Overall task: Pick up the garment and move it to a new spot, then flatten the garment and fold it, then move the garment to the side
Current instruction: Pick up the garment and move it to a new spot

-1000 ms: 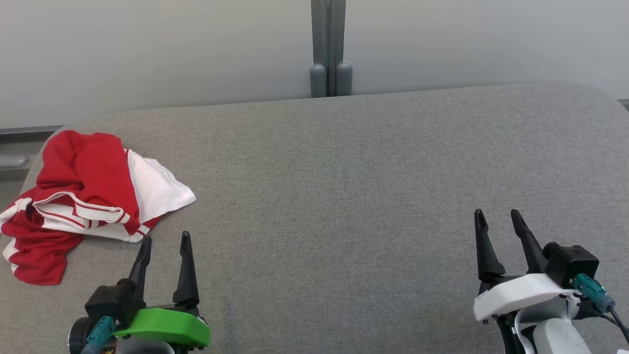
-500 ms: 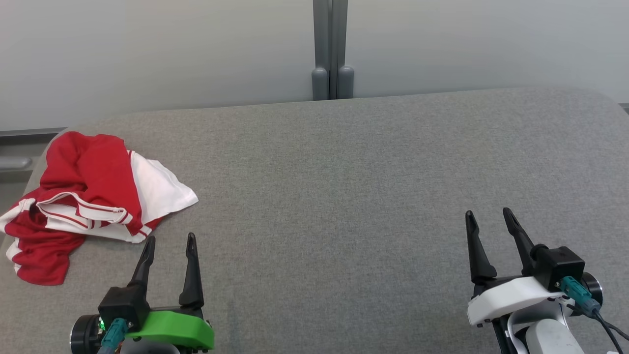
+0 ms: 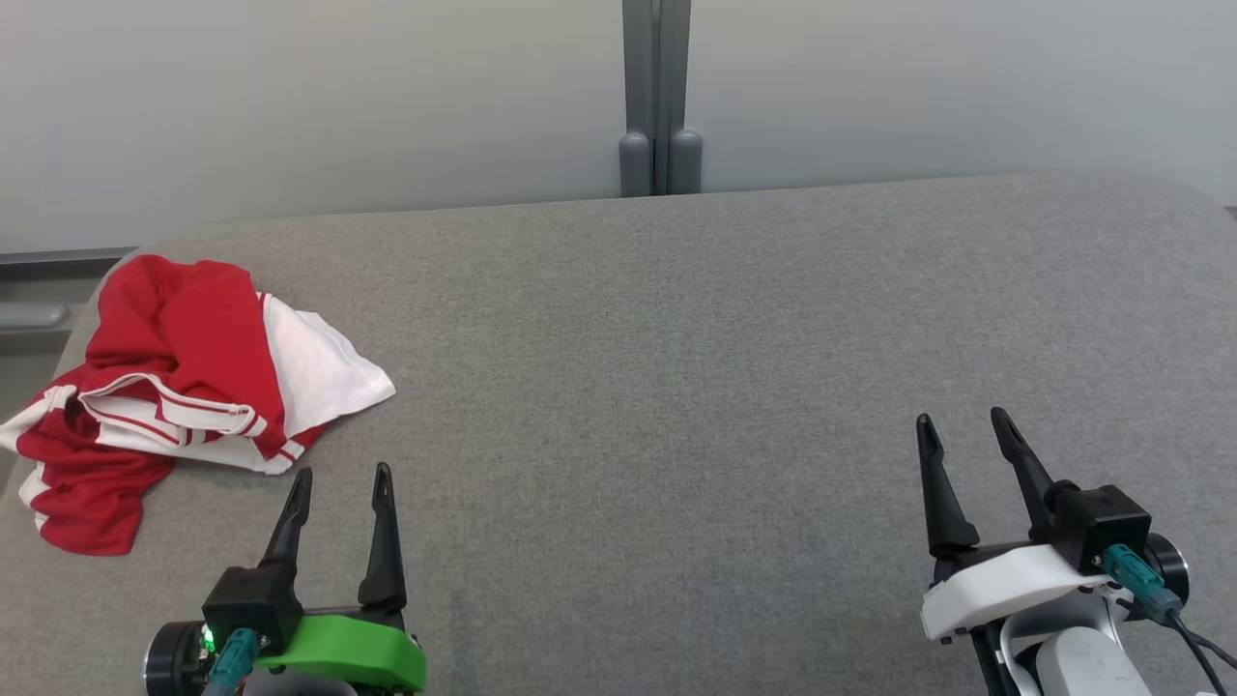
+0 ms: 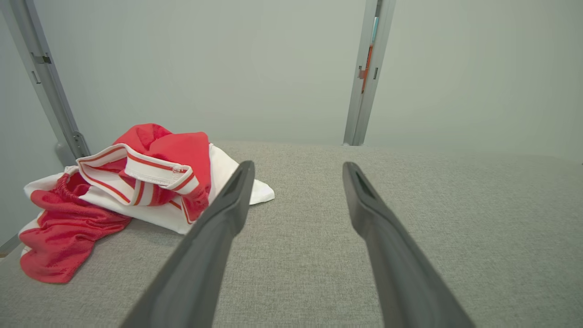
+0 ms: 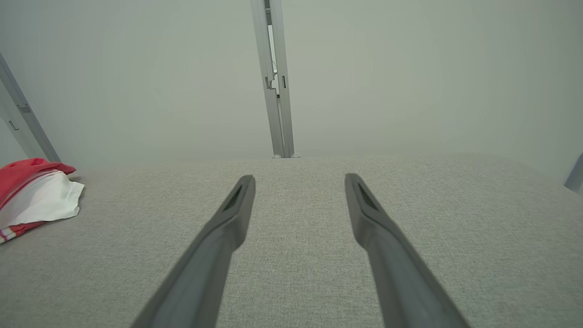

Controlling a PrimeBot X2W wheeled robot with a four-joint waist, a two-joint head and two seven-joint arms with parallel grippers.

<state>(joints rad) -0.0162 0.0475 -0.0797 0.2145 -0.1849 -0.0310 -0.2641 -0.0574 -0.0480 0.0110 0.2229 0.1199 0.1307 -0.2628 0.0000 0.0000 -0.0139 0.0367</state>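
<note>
The red-and-white garment (image 3: 184,387) lay crumpled at the left end of the grey counter (image 3: 676,367), its edge reaching the counter's left rim. The left gripper (image 3: 343,472) was just beside it, on its near right side, jaws spread and holding nothing, its 2 fingers pointing toward the wall. The right gripper (image 3: 960,418) was well apart at the lower right, jaws likewise spread over bare fabric.
</note>
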